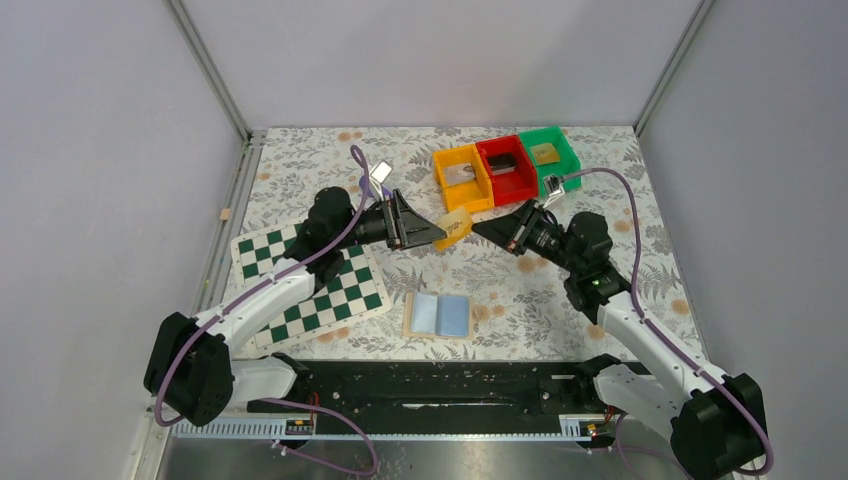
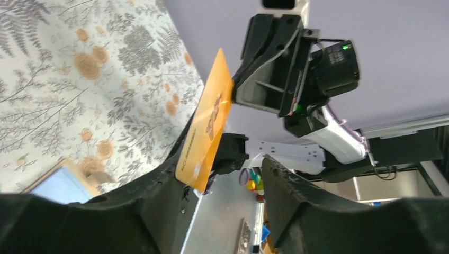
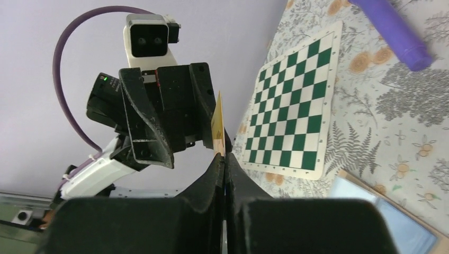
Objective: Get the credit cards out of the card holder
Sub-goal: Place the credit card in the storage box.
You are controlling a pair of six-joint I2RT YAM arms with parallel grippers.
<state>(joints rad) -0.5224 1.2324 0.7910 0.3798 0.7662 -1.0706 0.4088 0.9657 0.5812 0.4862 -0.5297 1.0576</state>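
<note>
The card holder (image 1: pixel 438 316) lies open and flat near the table's front, its two light blue panels up; a corner of it also shows in the left wrist view (image 2: pixel 59 185). An orange credit card (image 1: pixel 455 228) hangs in the air between both arms. My right gripper (image 3: pixel 225 157) is shut on the card's (image 3: pixel 217 121) edge, with the card seen edge-on. My left gripper (image 2: pixel 225 169) stands open, its fingers wide apart. The card (image 2: pixel 206 124) rests against the left gripper's left finger (image 2: pixel 159 180). The right arm's fingertips (image 2: pixel 233 152) pinch the card's right edge.
A green-and-white checkered board (image 1: pixel 310 285) lies under the left arm. Orange (image 1: pixel 462 177), red (image 1: pixel 506 168) and green (image 1: pixel 548 152) bins stand at the back, each with something inside. Purple cables loop over both arms. The floral table cover (image 1: pixel 520 290) spreads between the arms.
</note>
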